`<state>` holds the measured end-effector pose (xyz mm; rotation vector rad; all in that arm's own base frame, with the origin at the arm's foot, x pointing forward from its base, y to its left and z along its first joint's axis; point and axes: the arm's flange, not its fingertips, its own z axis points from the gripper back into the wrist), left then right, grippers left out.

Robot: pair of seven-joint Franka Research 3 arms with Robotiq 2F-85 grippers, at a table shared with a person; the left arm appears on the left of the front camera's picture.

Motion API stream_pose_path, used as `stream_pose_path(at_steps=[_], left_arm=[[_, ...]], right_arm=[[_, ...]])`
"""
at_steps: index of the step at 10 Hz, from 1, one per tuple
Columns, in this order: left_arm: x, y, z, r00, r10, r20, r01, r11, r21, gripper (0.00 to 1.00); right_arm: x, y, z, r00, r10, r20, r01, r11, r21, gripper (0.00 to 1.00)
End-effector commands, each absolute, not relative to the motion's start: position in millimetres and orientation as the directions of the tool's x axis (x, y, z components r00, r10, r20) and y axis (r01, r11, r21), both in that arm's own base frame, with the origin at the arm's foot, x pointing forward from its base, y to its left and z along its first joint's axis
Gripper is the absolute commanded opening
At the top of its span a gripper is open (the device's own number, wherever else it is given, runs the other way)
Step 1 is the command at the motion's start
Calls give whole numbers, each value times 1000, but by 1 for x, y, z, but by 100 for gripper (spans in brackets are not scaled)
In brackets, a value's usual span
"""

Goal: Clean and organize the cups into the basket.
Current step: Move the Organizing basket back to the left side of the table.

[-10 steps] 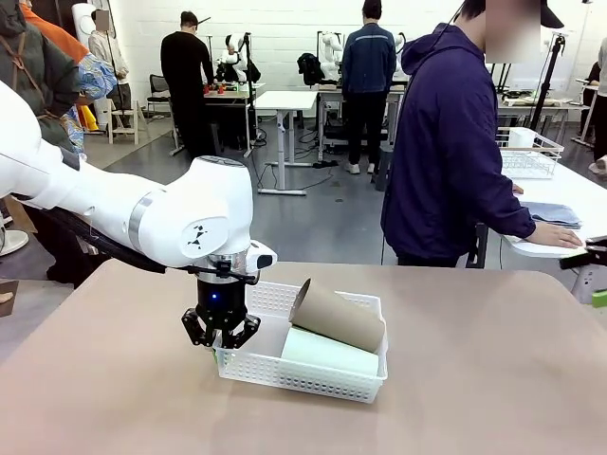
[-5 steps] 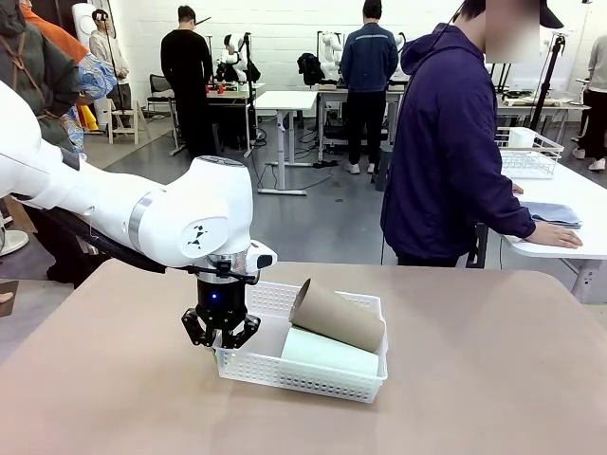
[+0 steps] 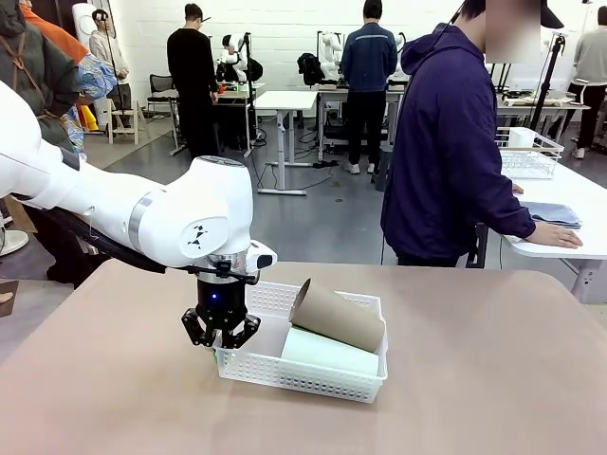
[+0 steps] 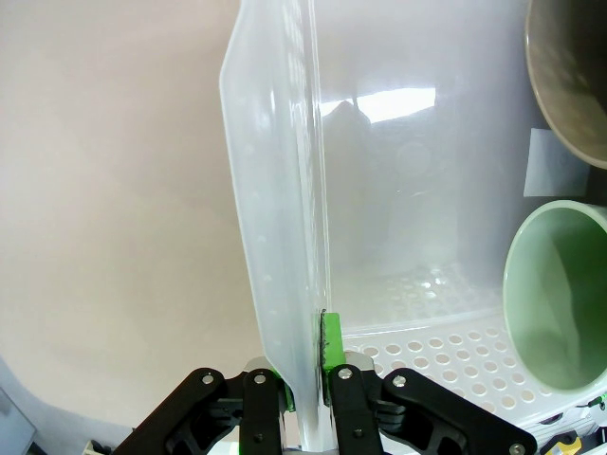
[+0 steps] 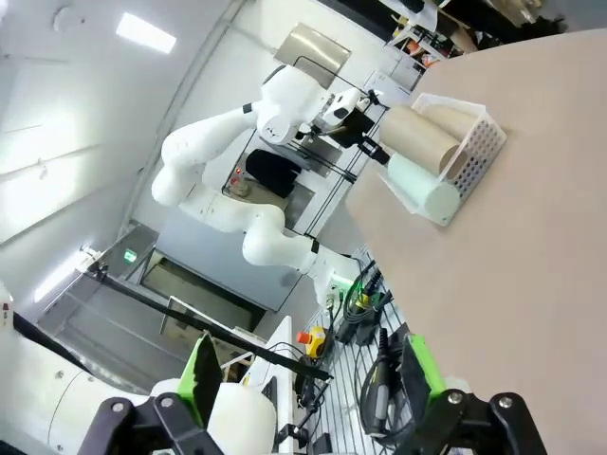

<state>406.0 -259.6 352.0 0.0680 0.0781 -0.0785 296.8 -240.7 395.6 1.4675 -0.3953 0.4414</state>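
The white lattice basket sits mid-table with two cups lying on their sides in it: a tan-brown cup resting on top of a pale mint green cup. My left gripper is shut on the basket's left rim. In the left wrist view the fingers pinch the translucent rim, with the mint cup's mouth and the tan cup's mouth at the right. My right gripper is open, far from the table, seeing the basket and my left arm.
A person in a dark blue jacket stands at the far side, turned away, a hand on a neighbouring white table holding a white wire basket. The tan tabletop spreads around the basket.
A dark object at the right edge of the front view has gone out of sight. My left gripper, the basket and the cups have not moved.
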Motion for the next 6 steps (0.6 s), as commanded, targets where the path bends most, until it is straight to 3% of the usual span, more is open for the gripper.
stream_pose_path(at_steps=[1, 6], left_arm=[[406, -260, 354, 994, -74, -75, 78, 995, 64, 0], [406, -260, 354, 994, -74, -75, 78, 995, 64, 0]], right_arm=[[305, -246, 396, 874, 23, 486, -486, 90, 869, 100], [327, -259, 381, 966, -46, 255, -244, 165, 956, 100]])
